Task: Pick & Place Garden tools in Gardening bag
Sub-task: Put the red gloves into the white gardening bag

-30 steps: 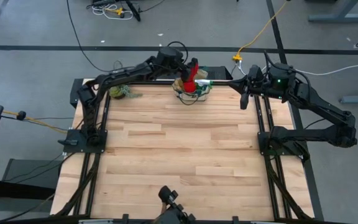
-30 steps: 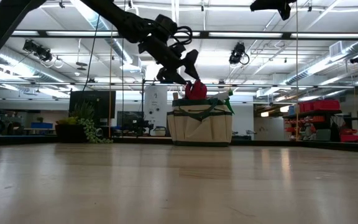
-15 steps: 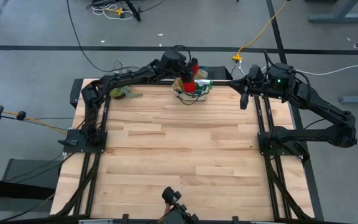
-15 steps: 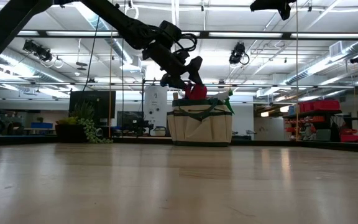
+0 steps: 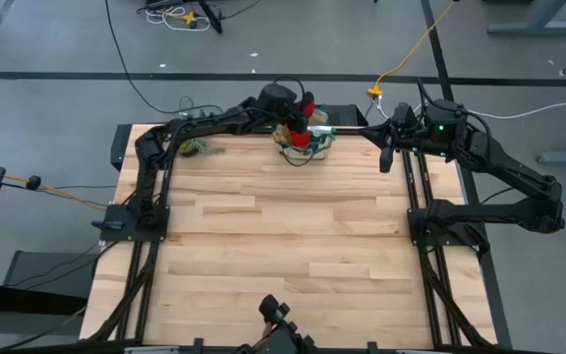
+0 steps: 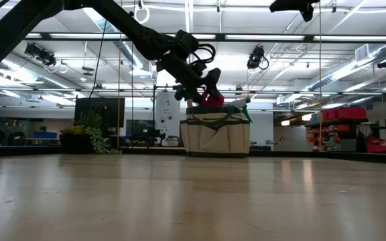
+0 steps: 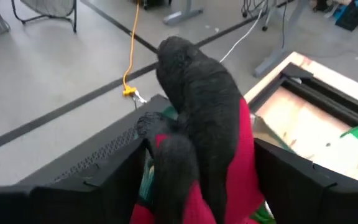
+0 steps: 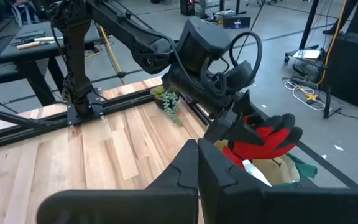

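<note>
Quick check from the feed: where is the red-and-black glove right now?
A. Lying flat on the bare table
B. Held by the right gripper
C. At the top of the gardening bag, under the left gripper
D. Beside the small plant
C: the glove sticks out of the gardening bag, with the left gripper open around it.

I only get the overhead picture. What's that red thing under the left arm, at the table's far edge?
Observer: The left wrist view shows a red-and-black glove, standing between the left gripper's wide-spread fingers.
Operator: Is it inside something?
Observer: The low view shows it poking out of the top of a beige gardening bag, with a green item beside it.
Operator: And the other arm?
Observer: Its wrist view shows the right gripper shut and empty.
</note>
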Robot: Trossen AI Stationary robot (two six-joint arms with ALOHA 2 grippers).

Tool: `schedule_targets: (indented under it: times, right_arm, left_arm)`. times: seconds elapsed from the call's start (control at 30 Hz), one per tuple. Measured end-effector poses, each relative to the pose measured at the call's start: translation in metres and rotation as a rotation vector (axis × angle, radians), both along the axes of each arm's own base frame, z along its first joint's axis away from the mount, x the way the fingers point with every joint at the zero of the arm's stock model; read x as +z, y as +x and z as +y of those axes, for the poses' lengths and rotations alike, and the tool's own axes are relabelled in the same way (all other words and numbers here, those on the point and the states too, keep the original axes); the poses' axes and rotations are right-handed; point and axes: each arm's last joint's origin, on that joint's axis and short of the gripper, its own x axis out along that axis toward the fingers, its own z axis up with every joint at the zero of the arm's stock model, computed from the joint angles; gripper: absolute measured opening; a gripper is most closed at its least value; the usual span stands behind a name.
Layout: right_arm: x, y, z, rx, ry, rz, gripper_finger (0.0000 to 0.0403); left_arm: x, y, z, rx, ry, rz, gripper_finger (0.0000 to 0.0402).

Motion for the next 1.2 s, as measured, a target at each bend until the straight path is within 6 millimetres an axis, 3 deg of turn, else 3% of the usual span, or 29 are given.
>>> schedule_targets:
  times: [0.93, 1.2]
  right_arm:
    - [0.000, 0.000, -0.001, -0.023, -0.004, 0.002, 0.0000]
    - [0.000, 0.000, -0.001, -0.022, -0.006, 0.004, 0.0000]
  left_arm:
    - [-0.001, 0.000, 0.000, -0.064, 0.092, 0.086, 0.0021]
    - [0.015, -0.004, -0.003, -0.099, 0.099, 0.040, 0.0011]
